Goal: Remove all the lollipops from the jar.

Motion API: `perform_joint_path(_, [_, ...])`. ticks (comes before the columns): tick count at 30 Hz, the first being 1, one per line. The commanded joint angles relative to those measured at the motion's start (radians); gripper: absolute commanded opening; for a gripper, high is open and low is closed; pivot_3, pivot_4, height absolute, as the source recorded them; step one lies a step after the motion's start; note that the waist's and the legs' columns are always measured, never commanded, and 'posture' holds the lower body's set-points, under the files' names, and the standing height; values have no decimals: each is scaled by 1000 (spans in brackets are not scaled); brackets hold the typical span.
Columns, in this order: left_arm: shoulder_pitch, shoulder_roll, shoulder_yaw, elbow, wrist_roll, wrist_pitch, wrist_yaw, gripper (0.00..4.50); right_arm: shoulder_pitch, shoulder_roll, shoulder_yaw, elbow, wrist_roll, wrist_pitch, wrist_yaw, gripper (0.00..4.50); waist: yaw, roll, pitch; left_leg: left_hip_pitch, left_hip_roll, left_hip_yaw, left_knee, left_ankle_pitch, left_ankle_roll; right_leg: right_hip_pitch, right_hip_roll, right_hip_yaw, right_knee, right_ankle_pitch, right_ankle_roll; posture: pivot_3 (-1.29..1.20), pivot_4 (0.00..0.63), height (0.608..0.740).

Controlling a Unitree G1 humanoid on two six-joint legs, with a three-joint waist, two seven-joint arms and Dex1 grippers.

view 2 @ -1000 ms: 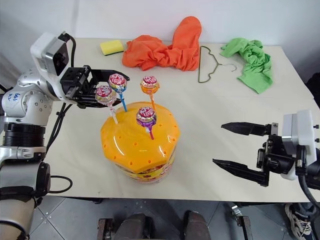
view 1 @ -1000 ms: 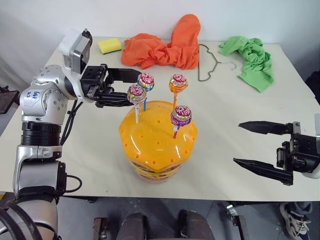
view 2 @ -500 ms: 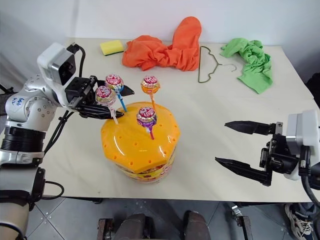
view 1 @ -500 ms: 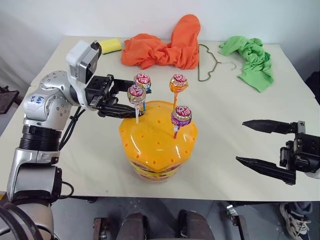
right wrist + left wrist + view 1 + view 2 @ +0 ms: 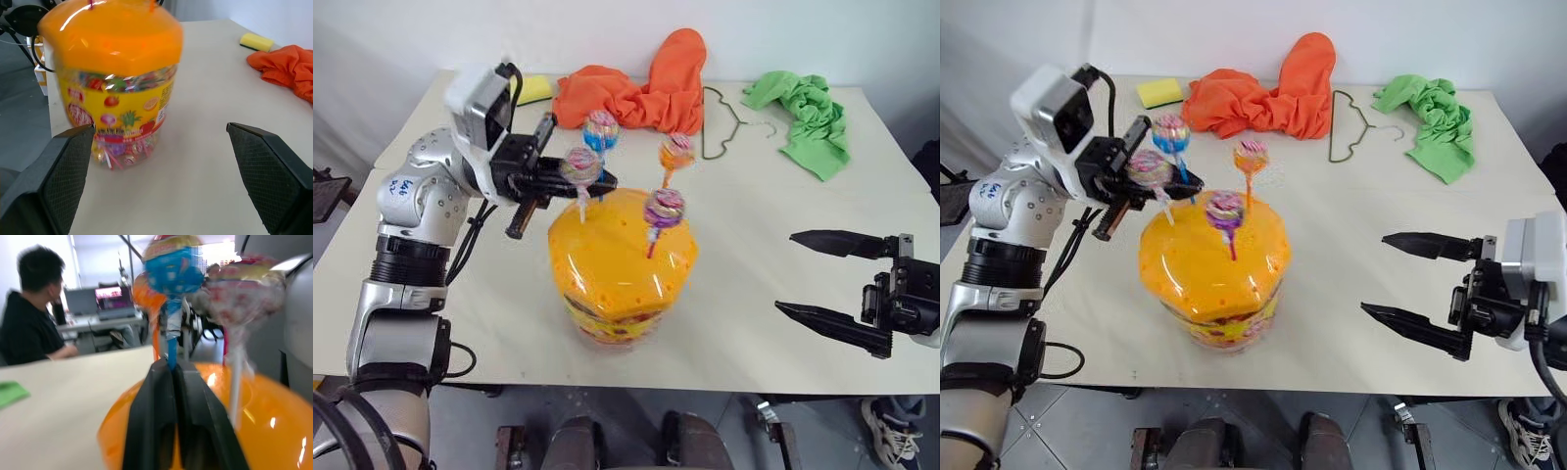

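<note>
The orange-yellow jar (image 5: 619, 266) stands near the table's front edge, blurred and leaning a little. Four lollipops stick out of its domed top. My left gripper (image 5: 599, 182) reaches in from the left and is shut on the blue stick of one lollipop (image 5: 600, 129), just above the dome. The left wrist view shows that stick pinched between the closed fingertips (image 5: 164, 374). Beside it rise a white-stick lollipop (image 5: 580, 166), an orange-stick one (image 5: 677, 149) and a purple one (image 5: 664, 208). My right gripper (image 5: 830, 285) hovers open to the right of the jar, apart from it.
At the back of the table lie an orange cloth (image 5: 636, 90), a green cloth (image 5: 805, 110), a yellow sponge (image 5: 530, 89) and a wire hanger (image 5: 715, 123). A person (image 5: 29, 333) sits at a desk beyond the table.
My left gripper has closed on the blue stick and risen slightly, lifting that lollipop's head. The jar has rocked and its other lollipops have shifted. The right gripper has stayed put.
</note>
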Motion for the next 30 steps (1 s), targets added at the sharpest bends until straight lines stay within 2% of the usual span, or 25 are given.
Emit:
perform_joint_path(1, [-63, -9, 78, 0, -28, 13, -55, 37, -17, -7, -44, -25, 32, -15, 2, 4500, -1, 0, 0, 0, 0, 0, 0, 0, 0, 0, 0, 0, 0, 0, 0, 0, 150, 740])
perform_joint_path(8, [-103, -24, 161, -5, 12, 24, 75, 37, -95, -14, -15, 15, 55, -16, -5, 4500, -2, 0, 0, 0, 0, -1, 0, 0, 0, 0, 0, 0, 0, 0, 0, 0, 150, 740])
perform_joint_path(11, [-108, -2, 171, 15, 115, 8, 230, 37, -114, -15, 11, 36, 32, -20, 7, 4500, -2, 0, 0, 0, 0, -2, 1, 0, 0, 1, 0, -1, 0, 0, 0, 0, 150, 740])
perform_joint_path(14, [-95, 52, 145, 27, 235, 83, 399, 37, -131, -9, 33, 45, 23, -25, 14, 4500, -4, 0, 0, 0, 0, -3, 0, 0, 0, 1, 0, -1, 0, 0, 0, 0, 150, 740])
perform_joint_path(18, [-73, 111, 150, 12, 354, 373, 730, 37, -166, 5, 69, 57, 30, -39, 37, 4500, -4, 0, 0, 1, 0, -6, 0, 0, 0, 0, 0, -1, 0, 0, 0, 0, 150, 740])
perform_joint_path(25, [12, 172, 167, -41, 450, 680, 969, 37, -204, 47, 121, 65, 54, -61, 73, 4500, -3, -1, 0, 0, -1, -10, 0, 0, 0, 1, -1, -1, 1, 0, 0, 0, 150, 740])
perform_joint_path(30, [110, 258, 71, -42, 544, 962, 1068, 37, -253, 56, 197, 117, 3, -80, 79, 4500, -6, -1, 0, 1, -1, -9, -2, 0, 0, 0, 0, -1, 1, 0, 0, 0, 150, 740])
